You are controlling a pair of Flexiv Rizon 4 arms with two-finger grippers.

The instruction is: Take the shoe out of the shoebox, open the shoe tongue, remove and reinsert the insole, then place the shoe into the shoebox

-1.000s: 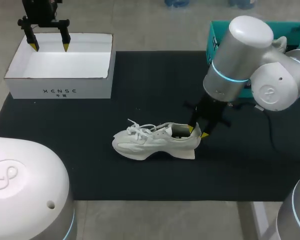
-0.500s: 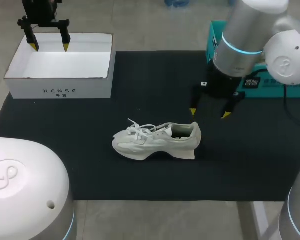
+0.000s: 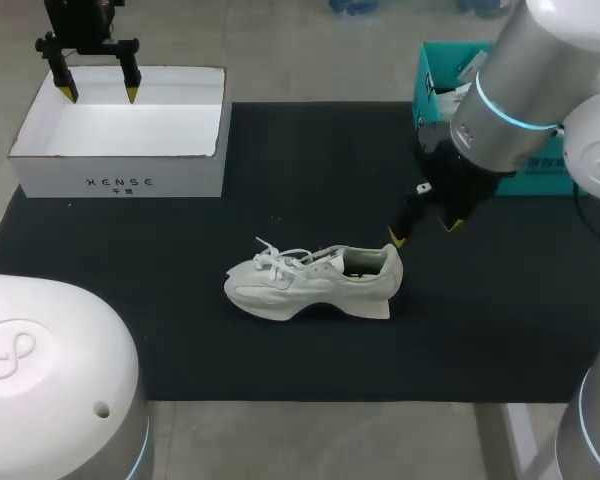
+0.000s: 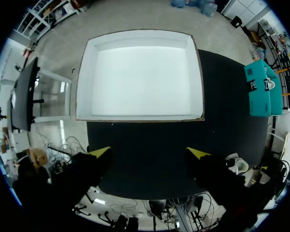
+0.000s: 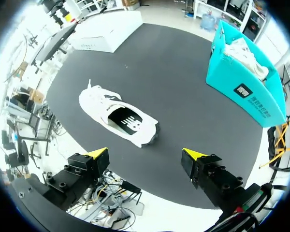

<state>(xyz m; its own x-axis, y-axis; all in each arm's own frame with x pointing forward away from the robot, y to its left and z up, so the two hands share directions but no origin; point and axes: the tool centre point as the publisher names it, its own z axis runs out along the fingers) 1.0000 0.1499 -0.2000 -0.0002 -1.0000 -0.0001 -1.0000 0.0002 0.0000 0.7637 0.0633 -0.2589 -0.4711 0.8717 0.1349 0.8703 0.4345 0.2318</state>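
Hanging wide open, empty, the right claw (image 3: 423, 231) is well above the shoe (image 3: 310, 283) — back from its heel.

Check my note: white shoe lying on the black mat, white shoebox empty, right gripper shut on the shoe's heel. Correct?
Not quite. The right gripper is open, its fingers apart and touching nothing, with the shoe ahead of it, as the right wrist view shows. The shoe on the black mat and the empty shoebox stand as noted.

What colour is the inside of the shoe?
The insole is black with white marks. The right wrist view shows it best.
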